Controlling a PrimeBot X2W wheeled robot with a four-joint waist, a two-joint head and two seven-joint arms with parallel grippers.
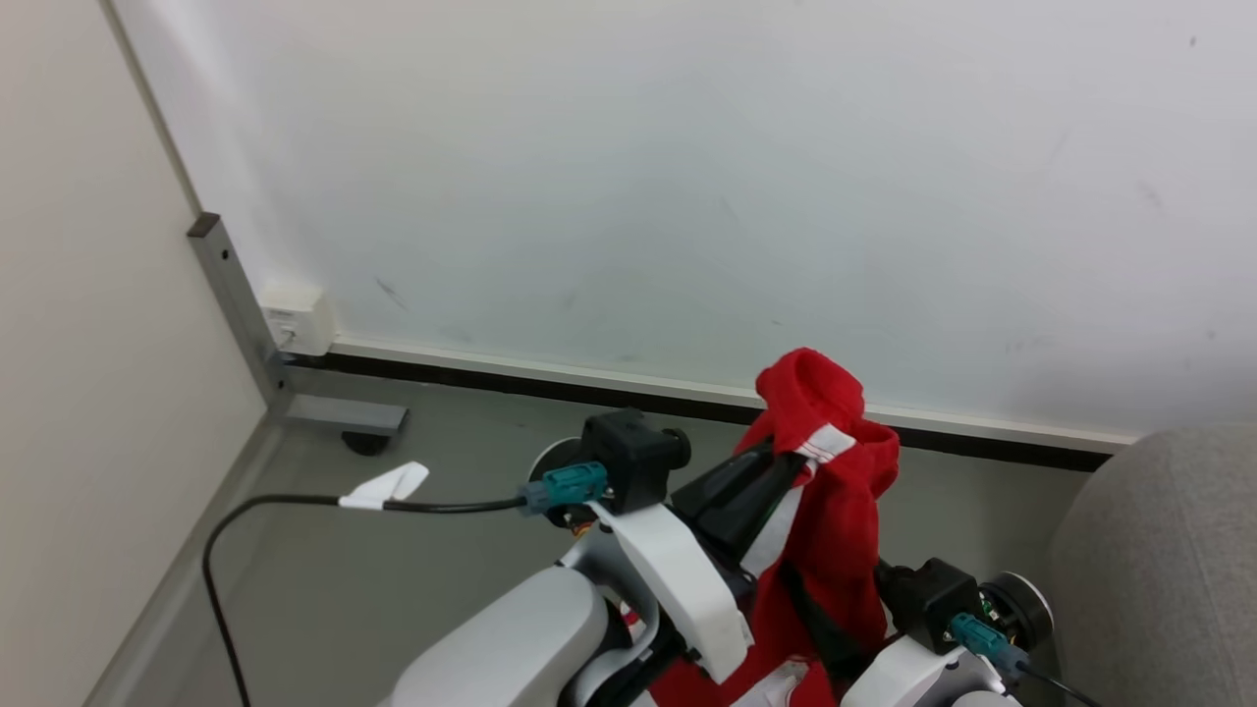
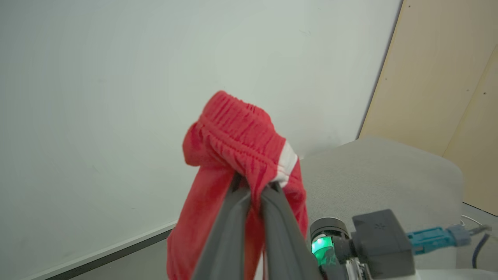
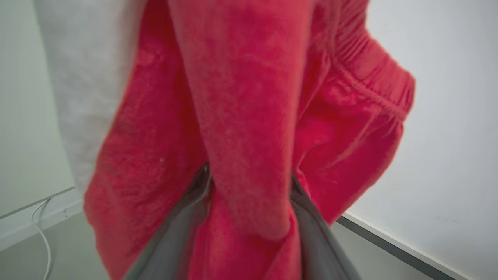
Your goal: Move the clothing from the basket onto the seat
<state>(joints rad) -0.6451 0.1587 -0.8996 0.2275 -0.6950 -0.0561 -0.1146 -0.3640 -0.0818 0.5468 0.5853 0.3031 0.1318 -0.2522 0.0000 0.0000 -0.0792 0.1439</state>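
Observation:
The clothing, a red garment with an elastic waistband and white trim, hangs in the air between my two raised arms. My left gripper is shut on its top fold beside the white stripe, and the left wrist view shows the fingertips pinched on the bunched waistband. My right gripper is closing on a thick fold of the same red clothing between its fingers lower down. The grey seat stands at the right, and its rounded top lies beyond the cloth. The basket is out of view.
A pale wall with a dark baseboard faces me across grey floor. A socket box and a metal post foot sit in the left corner. A black cable with a white tag runs from my left wrist.

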